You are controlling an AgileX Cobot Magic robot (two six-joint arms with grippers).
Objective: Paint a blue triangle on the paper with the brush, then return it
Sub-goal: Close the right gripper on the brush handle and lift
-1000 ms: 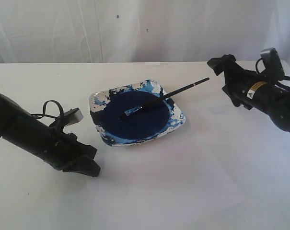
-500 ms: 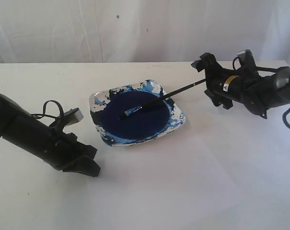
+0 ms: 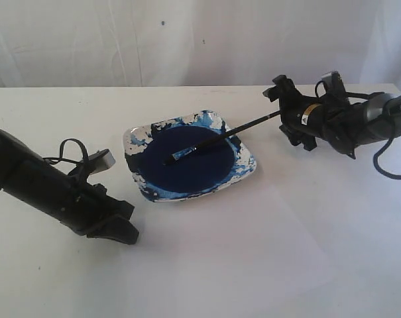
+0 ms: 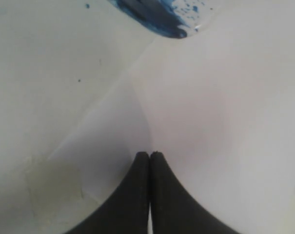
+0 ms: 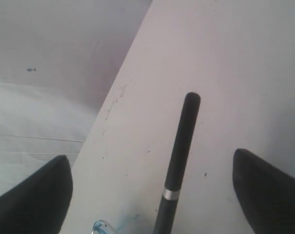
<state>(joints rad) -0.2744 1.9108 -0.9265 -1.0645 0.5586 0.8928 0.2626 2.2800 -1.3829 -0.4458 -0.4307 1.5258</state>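
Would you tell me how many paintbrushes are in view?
1. The brush rests tip-down in the dish, its handle end between the open jaws of the right gripper. No other shows.

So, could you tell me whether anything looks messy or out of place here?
Only the dish: its rim is smeared and splashed with blue paint. The brush lies tilted across it, tip in the pool, handle overhanging the rim toward the open right gripper. The paper looks unmarked.

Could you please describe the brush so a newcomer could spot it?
Near the middle of the white table sits a square dish of dark blue paint. The brush lies slanted across it: the only thin black stick, with a silver band.
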